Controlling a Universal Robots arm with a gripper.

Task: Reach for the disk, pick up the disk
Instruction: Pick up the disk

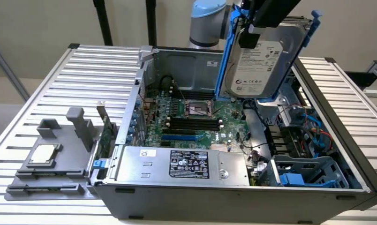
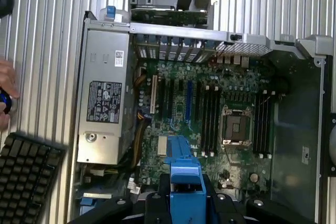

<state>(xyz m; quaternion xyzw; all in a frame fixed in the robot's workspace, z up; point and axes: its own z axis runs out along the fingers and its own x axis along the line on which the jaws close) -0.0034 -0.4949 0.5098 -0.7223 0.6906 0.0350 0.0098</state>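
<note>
The disk (image 1: 263,61), a silver-grey hard drive with a white label and bright blue rails, hangs upright in the air above the open computer case (image 1: 238,197). My gripper (image 1: 254,35) is shut on its top end, with the black jaws pressed on both sides. In the wrist view, the drive's blue rail (image 2: 185,174) pokes out between the gripper (image 2: 185,205) and its black fingers (image 2: 153,203), high over the motherboard (image 2: 210,114).
Inside the case lie the motherboard (image 1: 195,117), a silver box with a black label (image 1: 182,164) and a blue drive cage (image 1: 307,171). A grey fixture holding a square CPU chip (image 1: 43,154) sits on the slatted table. A keyboard (image 2: 26,177) and a hand (image 2: 6,95) are nearby.
</note>
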